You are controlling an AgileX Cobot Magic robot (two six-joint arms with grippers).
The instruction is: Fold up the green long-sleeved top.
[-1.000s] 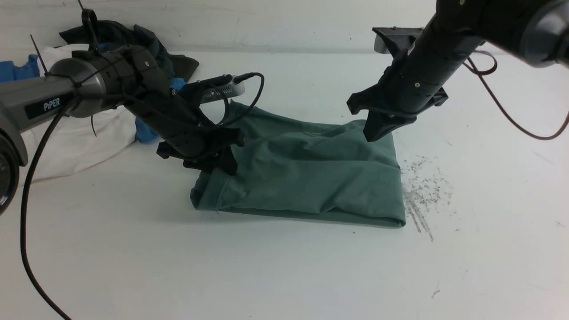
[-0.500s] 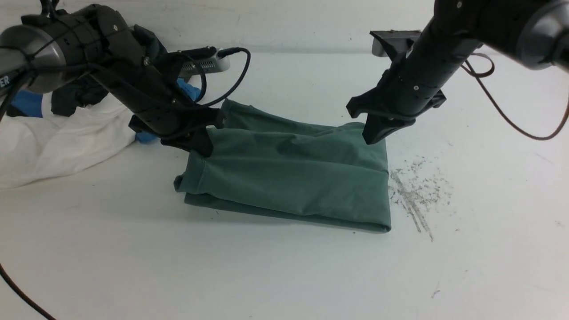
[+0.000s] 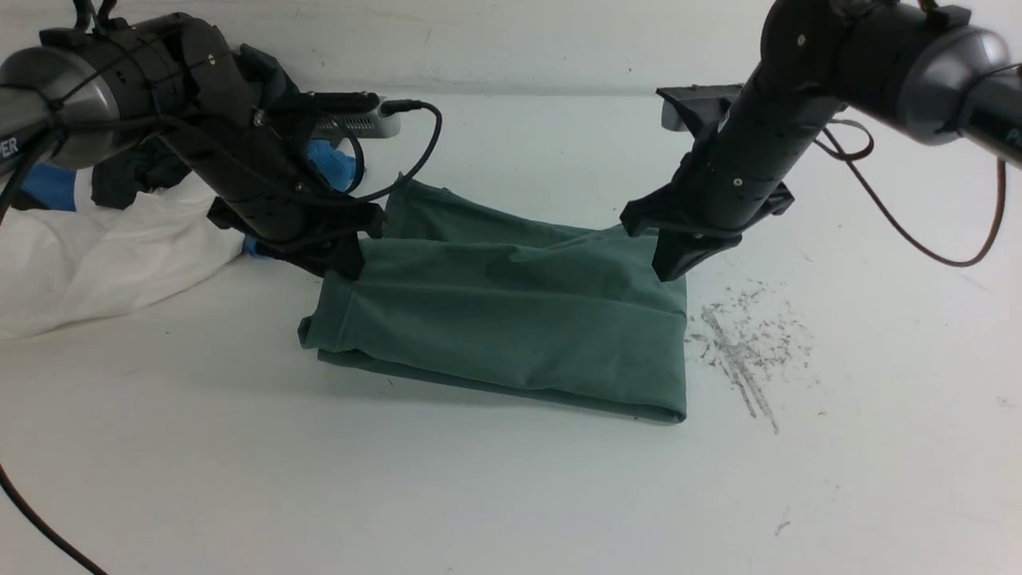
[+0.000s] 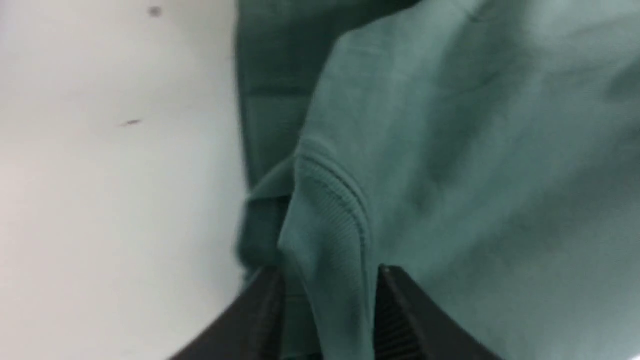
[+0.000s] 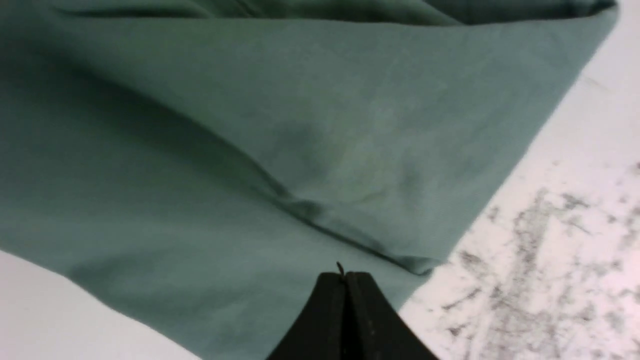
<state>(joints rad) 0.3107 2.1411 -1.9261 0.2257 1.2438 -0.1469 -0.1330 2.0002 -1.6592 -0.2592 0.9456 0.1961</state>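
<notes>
Left wrist view is showing you the left gripper point(image 4: 327, 280) parted around a fold of the green long-sleeved top point(image 4: 450, 150). It is lying folded just beside the scuff marks point(image 3: 742, 351), the right gripper point(image 5: 345, 277) staying out of it: closed and empty.

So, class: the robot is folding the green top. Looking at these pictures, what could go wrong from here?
1. A ribbed edge of the green top sits between the left jaws, which stand apart; pulling away could drag it and undo the fold.
2. The right jaws, shut, point down at the top's far right corner; a sideways move may rumple it.
</notes>
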